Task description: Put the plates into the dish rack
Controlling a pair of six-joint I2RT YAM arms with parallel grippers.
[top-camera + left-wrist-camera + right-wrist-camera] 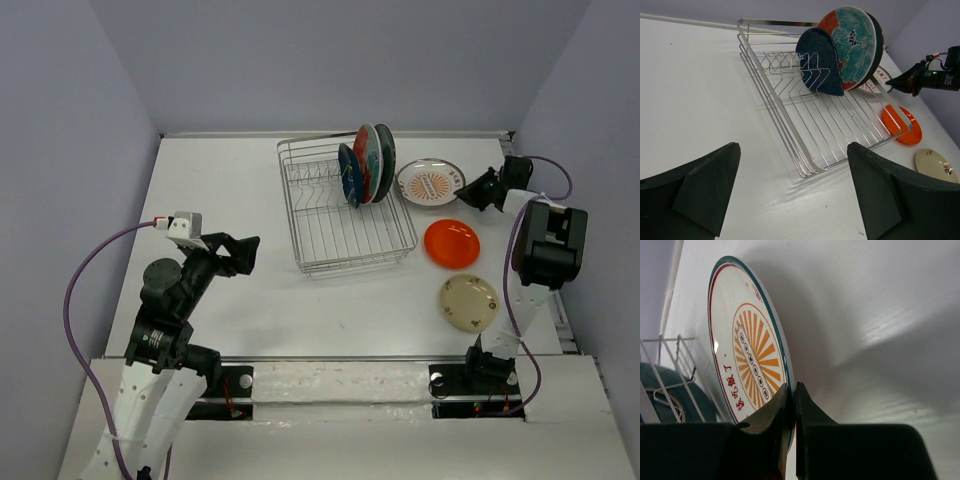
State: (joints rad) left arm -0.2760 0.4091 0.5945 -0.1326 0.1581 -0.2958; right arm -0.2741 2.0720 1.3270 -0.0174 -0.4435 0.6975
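The right jaws are pinching the rim of the white plate with the orange striped centre (747,365), which is reaching straight ahead of them, just beside the dish rack (340,225). The left jaws are gaping wide, holding nothing, with the rack lying ahead of them on the tabletop (220,180). The dark blue plate (348,175), red-and-teal plate (366,160) and dark teal plate (385,160) are standing upright in the rack. The orange plate (452,243) and cream plate (469,303) are lying flat to one side of the right jaws, toward that arm's base.

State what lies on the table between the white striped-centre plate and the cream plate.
The plain orange plate lies between them; the top external view shows it.
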